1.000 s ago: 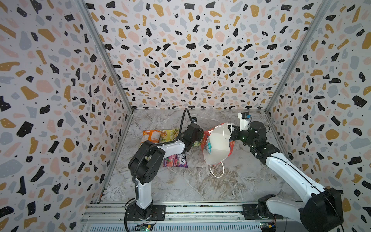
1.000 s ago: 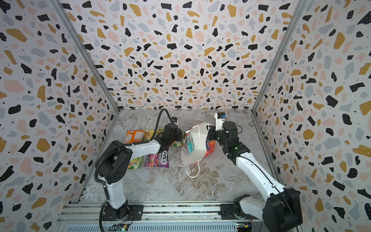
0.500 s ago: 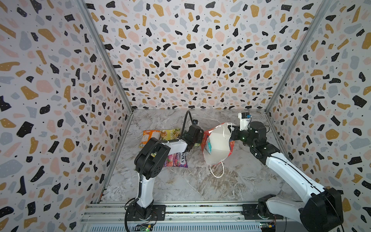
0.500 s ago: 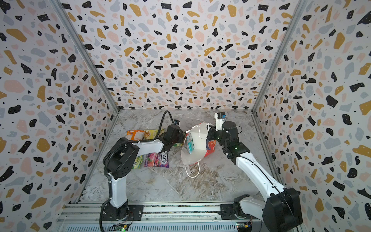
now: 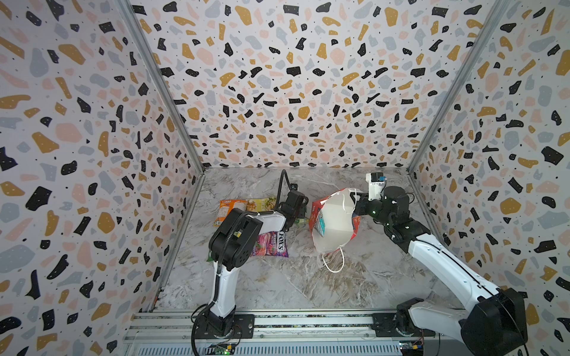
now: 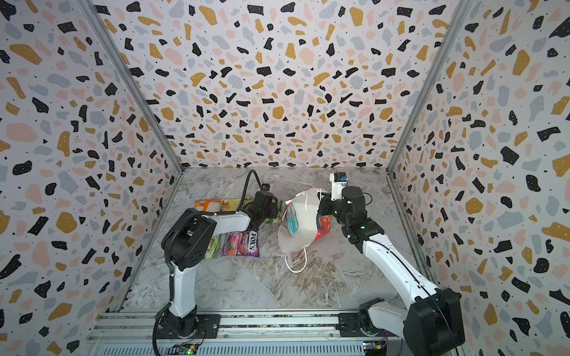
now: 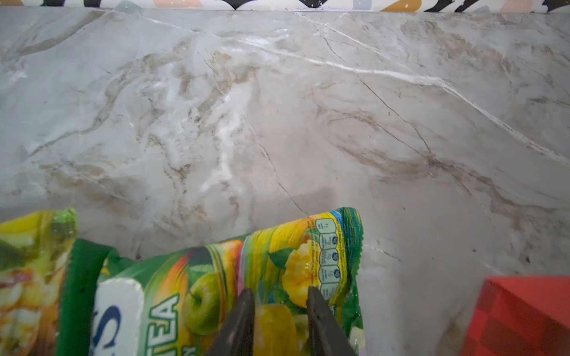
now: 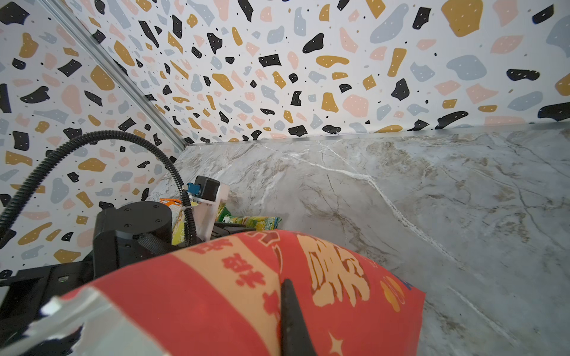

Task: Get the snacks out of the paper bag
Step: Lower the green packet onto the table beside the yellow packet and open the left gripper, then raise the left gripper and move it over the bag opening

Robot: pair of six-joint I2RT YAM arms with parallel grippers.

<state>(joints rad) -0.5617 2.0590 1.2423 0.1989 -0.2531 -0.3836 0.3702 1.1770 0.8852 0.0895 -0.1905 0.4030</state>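
Note:
The red paper bag [image 5: 334, 222] [image 6: 303, 222] stands in the middle with its white inside showing and a teal-red snack [image 5: 320, 223] against its left wall. My right gripper [image 5: 356, 203] [image 8: 285, 282] is shut on the bag's far right rim, one finger outside the red wall. My left gripper [image 7: 279, 296] [image 5: 297, 212], just left of the bag, is part open over a green-yellow snack [image 7: 277, 262] lying on the table. Beside it lie orange [image 5: 229, 208], yellow [image 5: 262, 203] and purple FOX'S [image 5: 273, 245] snacks. The left arm partly covers a green one [image 6: 212, 246].
Patterned walls [image 5: 92, 154] close in the marble table [image 5: 308, 292] on three sides, and a metal rail [image 5: 277, 320] runs along the front. The bag's white cord handle [image 5: 333, 262] trails onto the table towards the front.
The left arm's elbow has shifted a little to the right while its gripper stayed beside the bag. The right arm and the bag have not moved.

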